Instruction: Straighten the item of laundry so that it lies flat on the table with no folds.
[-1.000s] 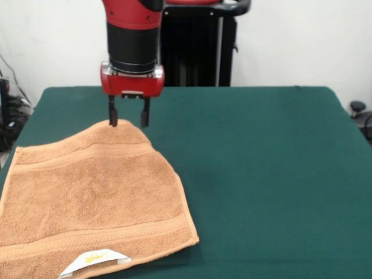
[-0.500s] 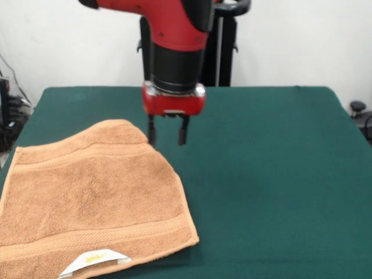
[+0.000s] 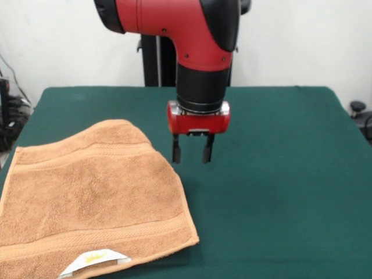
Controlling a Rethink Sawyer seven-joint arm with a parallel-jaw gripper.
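Observation:
The orange-tan towel (image 3: 93, 197) lies at the left of the green table (image 3: 273, 174), reaching the picture's lower left corner. Its far right corner looks rounded and bulging, as if tucked under. A white label with a gold crown (image 3: 95, 260) sticks out at its near edge. My gripper (image 3: 190, 155) hangs just right of the towel's right edge, above the green top, open with nothing between its fingers. It does not touch the towel.
The table's front right and right side are bare green felt. A black stand (image 3: 152, 61) rises behind the table's far edge. Cables and a dark object (image 3: 9, 110) sit beyond the left edge.
The gripper has left the towel's far rounded corner and travelled right and toward the camera, ending off the cloth. The towel has stayed where it was.

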